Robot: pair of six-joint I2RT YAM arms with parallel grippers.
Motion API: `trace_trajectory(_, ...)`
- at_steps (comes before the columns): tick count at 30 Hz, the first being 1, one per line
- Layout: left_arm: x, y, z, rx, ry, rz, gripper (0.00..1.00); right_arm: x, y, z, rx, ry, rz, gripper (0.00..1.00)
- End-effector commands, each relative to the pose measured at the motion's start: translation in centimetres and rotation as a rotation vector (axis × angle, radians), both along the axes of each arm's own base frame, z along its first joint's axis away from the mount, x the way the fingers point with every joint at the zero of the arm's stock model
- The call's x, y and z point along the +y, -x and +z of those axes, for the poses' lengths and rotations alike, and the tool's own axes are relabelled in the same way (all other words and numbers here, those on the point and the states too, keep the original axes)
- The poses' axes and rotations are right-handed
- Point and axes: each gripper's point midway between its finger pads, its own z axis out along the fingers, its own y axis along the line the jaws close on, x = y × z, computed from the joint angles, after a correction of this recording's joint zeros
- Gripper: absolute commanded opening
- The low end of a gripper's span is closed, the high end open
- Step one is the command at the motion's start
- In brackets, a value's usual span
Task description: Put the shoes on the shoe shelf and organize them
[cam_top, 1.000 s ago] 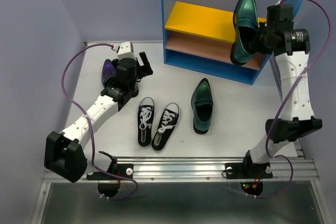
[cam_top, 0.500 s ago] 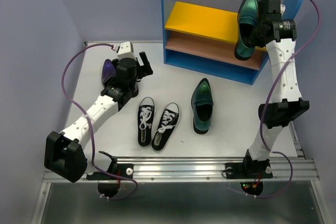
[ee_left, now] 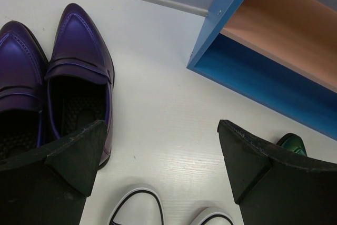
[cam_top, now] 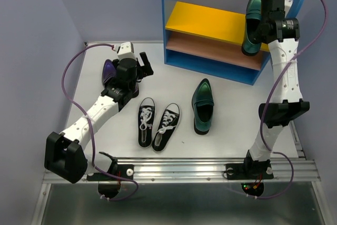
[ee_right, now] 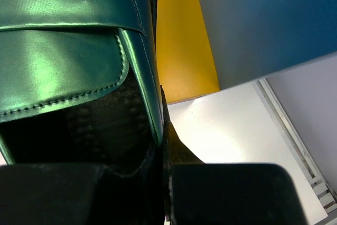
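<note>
the right gripper (cam_top: 261, 26) is clamped on the side wall of the held green loafer (cam_top: 254, 9) near its heel opening, with the shoe hanging above the far right end of the shoe shelf (cam_top: 164, 19), over the yellow upper board (cam_top: 205, 18). to set it down well, it seems best to level the sole with the board first, toe pointing to the far side, then lower it straight down close to the right side panel so room is left beside it for the second green loafer (cam_top: 202, 106), which lies on the surface (cam_top: 237, 109) near the middle. the wrist view is too tight to tell whether the sole touches the board yet, so release only once it rests flat. the left gripper (ee_left: 160, 148) hangs wide open just beside the purple shoes (ee_left: 79, 61) at the far left, with the black sneakers (cam_top: 158, 122) nearer.
</note>
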Motion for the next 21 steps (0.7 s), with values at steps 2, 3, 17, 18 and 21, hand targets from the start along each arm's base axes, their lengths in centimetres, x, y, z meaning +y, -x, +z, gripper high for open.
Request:
trace_trajectory(2,-0.1,0.0,2.2,-0.06,0.029,-0.002,0.99,-0.1,-2.3,4.8,-0.22,-0.008,-0.026,0.01)
trace_trajectory(3,-0.1,0.0,2.2,-0.058,0.028,-0.002,0.99,0.1,-2.5,4.7,-0.223,-0.015,-0.017,0.01)
trace_trajectory(17,-0.1,0.0,2.4,-0.064,0.026,-0.001,0.99,-2.1,-4.8,3.0,-0.23,-0.068,-0.036,0.01)
trace_trajectory(18,-0.1,-0.1,2.4,-0.062,0.026,-0.004,0.99,-2.1,-4.9,2.9,-0.229,-0.07,-0.036,0.01)
trace_trajectory(21,-0.3,-0.2,2.4,-0.061,0.026,-0.007,0.99,-2.0,-4.9,3.1,-0.234,-0.076,-0.032,0.01)
